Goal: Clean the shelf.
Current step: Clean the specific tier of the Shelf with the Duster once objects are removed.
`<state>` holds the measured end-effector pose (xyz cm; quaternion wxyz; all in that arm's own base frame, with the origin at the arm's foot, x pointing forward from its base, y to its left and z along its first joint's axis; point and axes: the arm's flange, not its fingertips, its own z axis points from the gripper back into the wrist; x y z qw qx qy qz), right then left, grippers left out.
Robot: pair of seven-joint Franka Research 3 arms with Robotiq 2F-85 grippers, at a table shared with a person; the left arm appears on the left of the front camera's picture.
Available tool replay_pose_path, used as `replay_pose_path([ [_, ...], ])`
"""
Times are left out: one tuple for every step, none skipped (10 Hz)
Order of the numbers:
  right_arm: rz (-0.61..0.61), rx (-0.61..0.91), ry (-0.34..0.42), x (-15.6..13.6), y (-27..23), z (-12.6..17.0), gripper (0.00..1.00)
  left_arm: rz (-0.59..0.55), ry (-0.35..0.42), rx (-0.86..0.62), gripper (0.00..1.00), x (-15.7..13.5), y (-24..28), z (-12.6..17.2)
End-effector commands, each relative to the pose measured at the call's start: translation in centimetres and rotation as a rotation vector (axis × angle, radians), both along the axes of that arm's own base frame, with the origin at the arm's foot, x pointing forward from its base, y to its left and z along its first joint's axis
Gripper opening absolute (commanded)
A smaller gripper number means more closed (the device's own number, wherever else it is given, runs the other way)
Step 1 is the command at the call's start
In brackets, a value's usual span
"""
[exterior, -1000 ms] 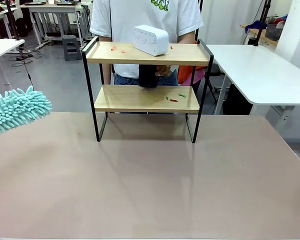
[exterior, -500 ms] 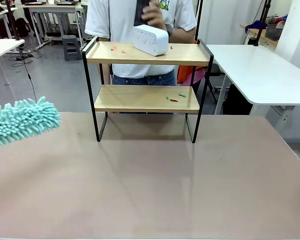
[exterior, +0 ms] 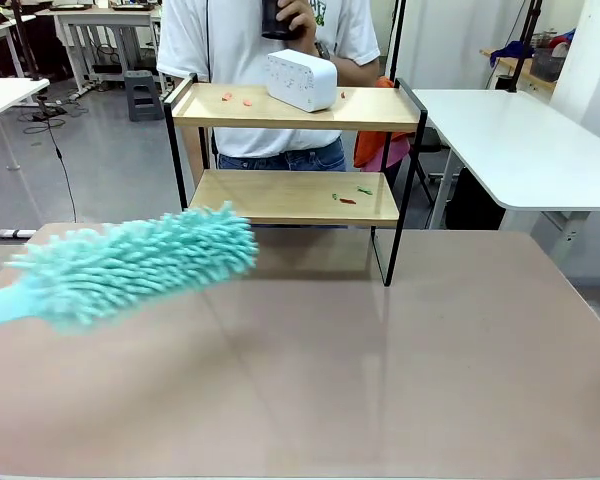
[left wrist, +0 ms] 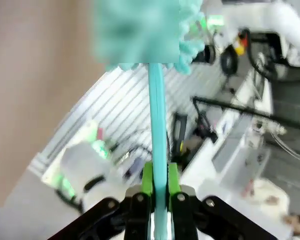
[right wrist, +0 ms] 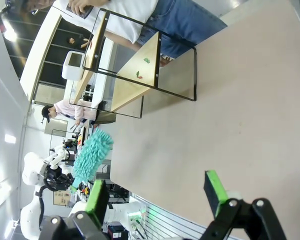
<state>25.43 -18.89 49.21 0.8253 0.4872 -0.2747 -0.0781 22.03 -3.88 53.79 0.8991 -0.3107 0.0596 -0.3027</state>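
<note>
Swept rightward since earlier, the teal duster (exterior: pixel 130 265) hangs over the counter's (exterior: pixel 400 380) left half, handle pinched in the left pincer (left wrist: pixel 160 180); shelf (exterior: pixel 295 195) stands at the counter's far middle; right pincer (right wrist: pixel 156 192) spread wide, holding nothing.

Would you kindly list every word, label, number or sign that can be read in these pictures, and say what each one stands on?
No text can be read here.
The green print on the person's white T-shirt: cut off at the picture's top edge, unreadable.
The white box on the top board of the shelf: no legible marking.
</note>
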Motion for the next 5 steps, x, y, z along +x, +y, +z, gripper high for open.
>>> replay_pose_path([
  [0.007,0.002,-0.033,0.2,0.0,0.1,1.0,0.062,0.009,0.048,0.13,2.1,-6.2,-2.1],
  [0.007,0.002,-0.033,0.2,0.0,0.1,1.0,-0.02,0.074,0.041,0.13,2.4,-7.0,-2.2],
  [0.007,0.002,-0.033,0.2,0.0,0.1,1.0,0.041,-0.012,0.025,0.13,0.6,-4.1,-1.1],
  [0.007,0.002,-0.033,0.2,0.0,0.1,1.0,0.041,-0.012,0.025,0.13,0.6,-4.1,-1.1],
  [0.007,0.002,-0.033,0.2,0.0,0.1,1.0,0.041,-0.012,0.025,0.13,0.6,-4.1,-1.1],
])
